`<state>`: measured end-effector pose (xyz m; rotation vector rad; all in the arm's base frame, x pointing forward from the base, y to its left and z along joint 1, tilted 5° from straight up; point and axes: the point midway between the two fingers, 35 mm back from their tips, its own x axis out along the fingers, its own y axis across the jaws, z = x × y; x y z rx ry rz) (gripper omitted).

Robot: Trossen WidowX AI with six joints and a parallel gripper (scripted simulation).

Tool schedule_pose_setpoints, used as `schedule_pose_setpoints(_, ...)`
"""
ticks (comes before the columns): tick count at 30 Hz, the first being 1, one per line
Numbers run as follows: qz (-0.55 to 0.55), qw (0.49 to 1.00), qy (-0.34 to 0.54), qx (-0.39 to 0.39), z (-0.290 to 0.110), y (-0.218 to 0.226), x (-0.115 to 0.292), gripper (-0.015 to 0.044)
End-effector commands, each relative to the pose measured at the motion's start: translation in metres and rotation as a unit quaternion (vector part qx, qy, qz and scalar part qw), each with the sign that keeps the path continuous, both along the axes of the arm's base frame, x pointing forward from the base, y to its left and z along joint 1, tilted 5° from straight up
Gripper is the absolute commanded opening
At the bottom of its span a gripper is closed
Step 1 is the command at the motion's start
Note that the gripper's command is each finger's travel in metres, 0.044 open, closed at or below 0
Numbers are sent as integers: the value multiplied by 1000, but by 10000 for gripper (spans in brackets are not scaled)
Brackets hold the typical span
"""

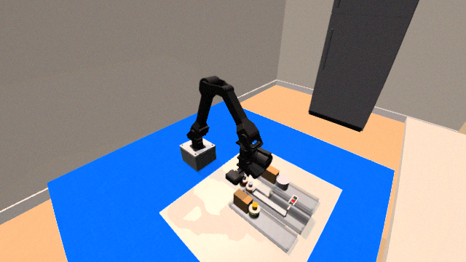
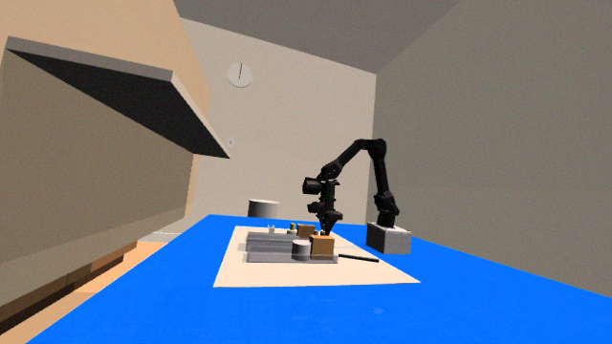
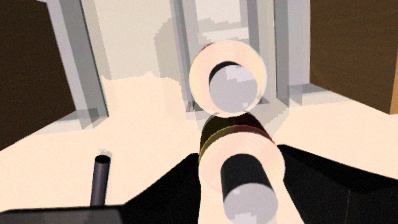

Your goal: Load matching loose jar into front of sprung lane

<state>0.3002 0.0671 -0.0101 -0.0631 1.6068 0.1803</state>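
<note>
Blue desk (image 1: 120, 189) carries a cream mat (image 1: 204, 225) with grey lanes (image 1: 291, 215). The gripper (image 3: 240, 165) is clenched on the loose jar (image 3: 242, 172), a cream jar with a dark band and grey cap. In the wrist view the lane jar (image 3: 227, 80) stands at 12 o'clock from the held jar, at the front mouth of the middle lane; whether the two touch cannot be told. Brown boxes (image 3: 355, 45) flank that lane at 3 and 9 o'clock. A dark rod (image 3: 100, 180) lies on the mat at 9 o'clock from the gripper.
</note>
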Motion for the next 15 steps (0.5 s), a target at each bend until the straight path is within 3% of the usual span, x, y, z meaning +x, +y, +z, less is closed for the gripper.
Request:
schedule_pose_setpoints(1,-2,1000,-18,5,3,3,14,0)
schedule_pose_setpoints(15,-2,1000,-18,5,4,4,21,0)
